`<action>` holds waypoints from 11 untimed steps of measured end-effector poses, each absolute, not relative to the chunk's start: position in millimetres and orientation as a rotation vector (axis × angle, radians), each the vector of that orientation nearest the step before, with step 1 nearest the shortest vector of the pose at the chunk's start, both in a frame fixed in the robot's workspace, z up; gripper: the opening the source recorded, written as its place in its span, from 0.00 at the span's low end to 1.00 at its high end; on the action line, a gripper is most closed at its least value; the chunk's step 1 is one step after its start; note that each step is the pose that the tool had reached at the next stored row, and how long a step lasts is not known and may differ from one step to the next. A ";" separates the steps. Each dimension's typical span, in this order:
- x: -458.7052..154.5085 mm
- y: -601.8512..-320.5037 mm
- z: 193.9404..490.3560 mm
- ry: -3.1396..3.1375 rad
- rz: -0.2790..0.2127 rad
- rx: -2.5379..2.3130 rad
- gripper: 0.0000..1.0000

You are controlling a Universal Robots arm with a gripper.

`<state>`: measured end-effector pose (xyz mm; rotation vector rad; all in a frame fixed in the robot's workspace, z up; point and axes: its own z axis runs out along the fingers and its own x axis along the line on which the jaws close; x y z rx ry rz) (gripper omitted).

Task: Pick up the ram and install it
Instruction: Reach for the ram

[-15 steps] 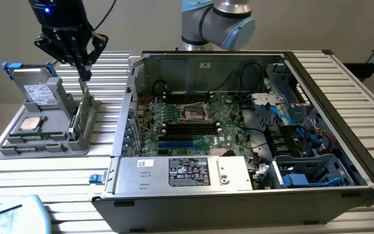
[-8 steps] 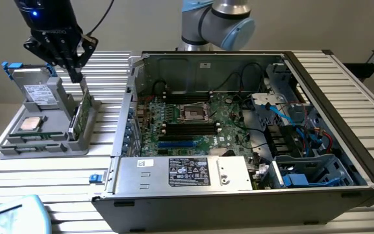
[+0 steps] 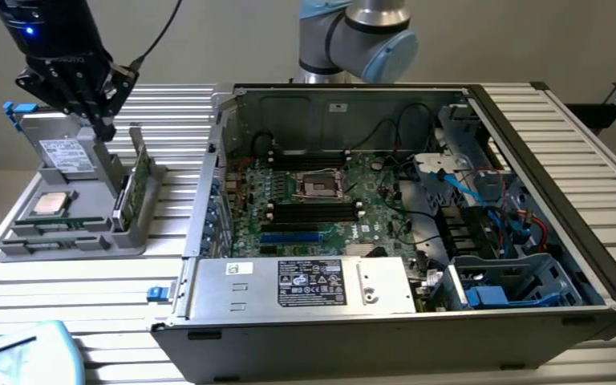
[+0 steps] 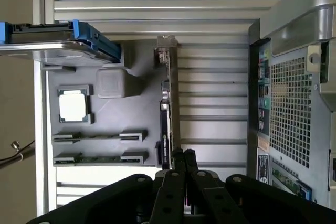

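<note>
the step in hand looks like the approach for the pick. the gripper (image 3: pixel 105 131) (image 4: pixel 182 155) hangs over the gray tray (image 3: pixel 73 249) (image 4: pixel 136 108), which sits at the exterior view's left of the open case (image 3: pixel 592 233) (image 4: pixel 294 108). nothing has been lifted. its jaws are clenched tight together with nothing between them.

the ram (image 3: pixel 126 196) (image 4: pixel 165 129) stands on its long edge in a slot at the near end of the tray, running from left to right. the fingertips are higher than it and apart from it. they seem to be off to one side of it, though the height of the gap is hard to judge.

the ram is a thin, narrow green board. the wrist view shows it as a thin green strip between gray holders. it stands close to upright, held by the slot walls. a square silver chip (image 3: pixel 54 204) (image 4: pixel 72 105) lies flat in the tray, further back than the ram.

as i judge it, a grasp from here calls for the jaws to part first. they then have to line up across the thin top edge so the pads meet the two flat faces, and come down straight. a board this slim would likely tilt or bind in its slot if pinched off-centre or pulled at an angle. the long black sockets (image 3: pixel 314 210) on the motherboard (image 3: pixel 367 220) lie well apart, inside the case.
</note>
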<state>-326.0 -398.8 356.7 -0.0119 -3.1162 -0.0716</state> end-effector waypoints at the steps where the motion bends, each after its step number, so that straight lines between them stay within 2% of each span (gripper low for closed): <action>1: -329.4 -398.8 355.6 -3.116 -0.072 -0.010 0.10; 11: -359.7 -398.8 343.8 -3.110 -0.071 0.016 0.10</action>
